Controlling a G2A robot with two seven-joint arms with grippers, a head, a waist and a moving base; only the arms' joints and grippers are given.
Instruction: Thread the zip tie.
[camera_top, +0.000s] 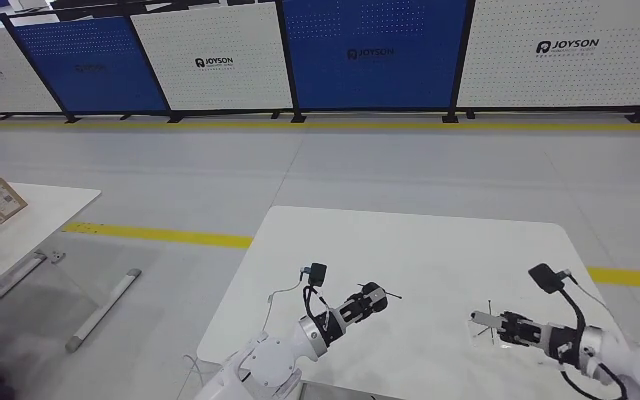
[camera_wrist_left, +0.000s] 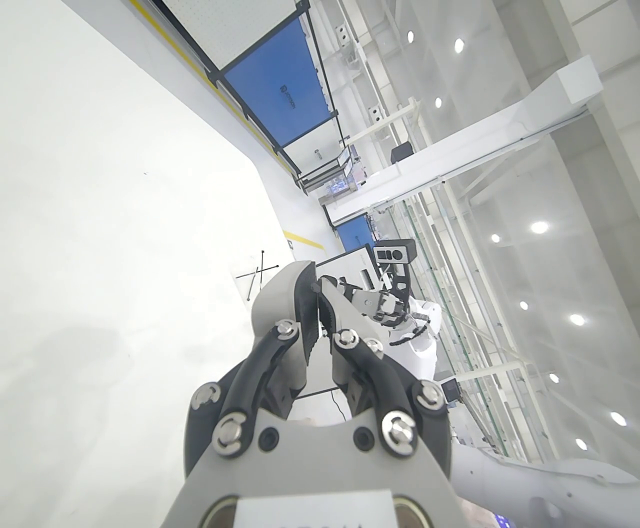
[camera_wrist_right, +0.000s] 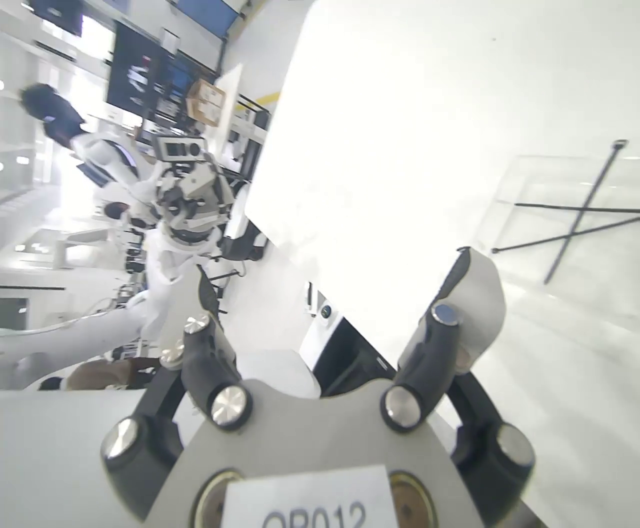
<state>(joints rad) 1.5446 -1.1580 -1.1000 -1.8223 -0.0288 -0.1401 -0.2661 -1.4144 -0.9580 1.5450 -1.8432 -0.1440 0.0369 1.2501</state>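
Observation:
My left gripper (camera_wrist_left: 316, 295) is shut on a thin black zip tie (camera_wrist_left: 315, 287). The tie's head sticks out at the fingertips and its strap runs back between the pads. From above, this gripper (camera_top: 372, 297) hovers over the table's front middle with the tie's end (camera_top: 392, 295) poking out. My right gripper (camera_wrist_right: 332, 265) stands open and holds nothing. It (camera_top: 483, 321) is near the table's front right, right beside three loose zip ties (camera_wrist_right: 575, 225) that lie crossed on a clear sheet (camera_wrist_right: 530, 175). The left wrist view shows the same ties (camera_wrist_left: 257, 275) beyond the left fingertips.
The white table (camera_top: 420, 250) is bare apart from the ties and the clear sheet. Its front edge runs close under both arms. A second white table (camera_top: 40, 215) stands off to the left, and blue and white pegboard panels (camera_top: 375, 50) line the back of the room.

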